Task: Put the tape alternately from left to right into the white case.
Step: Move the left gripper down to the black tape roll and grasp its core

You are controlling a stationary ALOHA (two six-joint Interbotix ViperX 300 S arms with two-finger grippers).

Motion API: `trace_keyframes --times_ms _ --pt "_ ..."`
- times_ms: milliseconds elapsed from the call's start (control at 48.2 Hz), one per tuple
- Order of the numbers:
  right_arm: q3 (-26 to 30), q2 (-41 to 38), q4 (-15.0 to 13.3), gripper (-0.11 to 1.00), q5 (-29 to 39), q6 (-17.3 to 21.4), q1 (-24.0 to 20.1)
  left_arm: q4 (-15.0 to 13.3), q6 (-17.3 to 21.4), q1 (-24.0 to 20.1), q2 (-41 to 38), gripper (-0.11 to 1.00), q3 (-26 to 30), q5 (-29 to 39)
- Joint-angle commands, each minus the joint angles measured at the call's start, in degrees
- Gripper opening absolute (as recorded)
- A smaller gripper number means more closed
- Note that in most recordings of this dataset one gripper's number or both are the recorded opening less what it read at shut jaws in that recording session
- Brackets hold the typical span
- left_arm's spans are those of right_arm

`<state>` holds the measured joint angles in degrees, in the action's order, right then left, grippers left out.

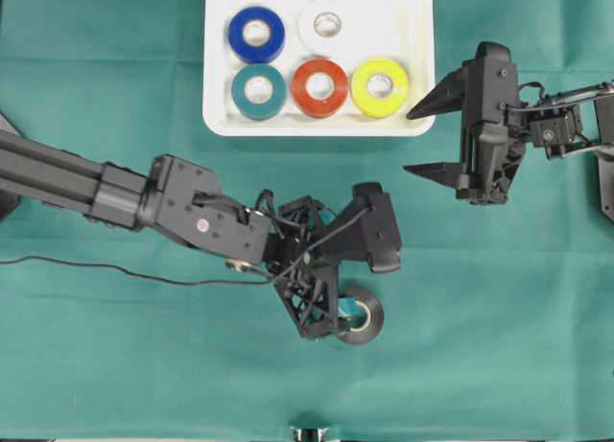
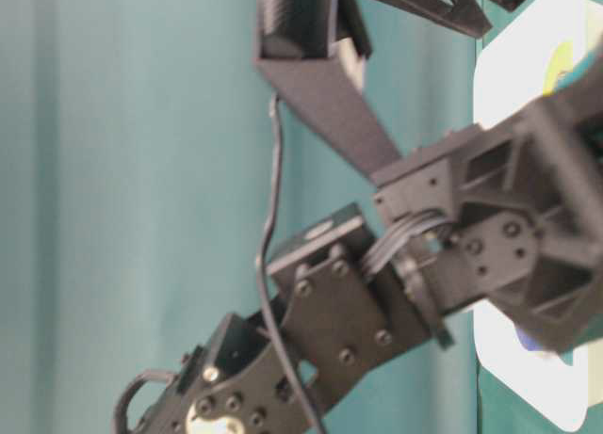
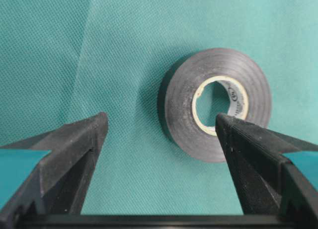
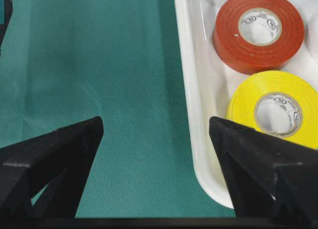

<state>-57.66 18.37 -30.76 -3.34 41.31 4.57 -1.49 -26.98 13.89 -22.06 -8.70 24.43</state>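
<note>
Left wrist view | left hand (image 3: pixel 161 124) spread wide, empty | one finger (image 3: pixel 243 139) overlapping black roll (image 3: pixel 213 102)

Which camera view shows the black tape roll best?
The left wrist view: the black tape roll lies flat, nearly whole, its core label visible. Overhead, the left pincer partly covers it. The table-level and right wrist views do not show it.
</note>
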Motion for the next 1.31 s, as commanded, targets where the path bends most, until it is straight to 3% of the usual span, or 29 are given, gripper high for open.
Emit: trace_keyframes --times_ms 0,705,788,954,996,1286 --pt "0.3 0.8 -0.1 0.75 -0.4 0.0 -0.2 0.0 -0.1 0.4 0.4 0.95 2.5 0.3" --pt "0.1 0.8 -0.1 0.75 -0.6 0.1 -0.2 0.4 0.0 1.1 -4.8 0.93 5.6 2.1" --pt "0.1 0.8 -0.1 0.75 -0.6 0.1 -0.2 0.4 0.2 1.1 -4.9 0.8 5.5 2.1" --pt "0.2 0.9 -0.1 0.75 -0.6 0.1 -0.2 0.4 0.5 1.4 -4.8 0.32 5.3 2.1" --pt "0.2 0.8 -0.1 0.75 -0.6 0.1 -0.2 0.4 0.6 1.4 -4.7 0.25 5.3 2.1" --pt "0.1 0.8 -0.1 0.75 -0.6 0.1 -0.2 0.4 0.9 1.8 -3.1 0.25 5.1 2.2"
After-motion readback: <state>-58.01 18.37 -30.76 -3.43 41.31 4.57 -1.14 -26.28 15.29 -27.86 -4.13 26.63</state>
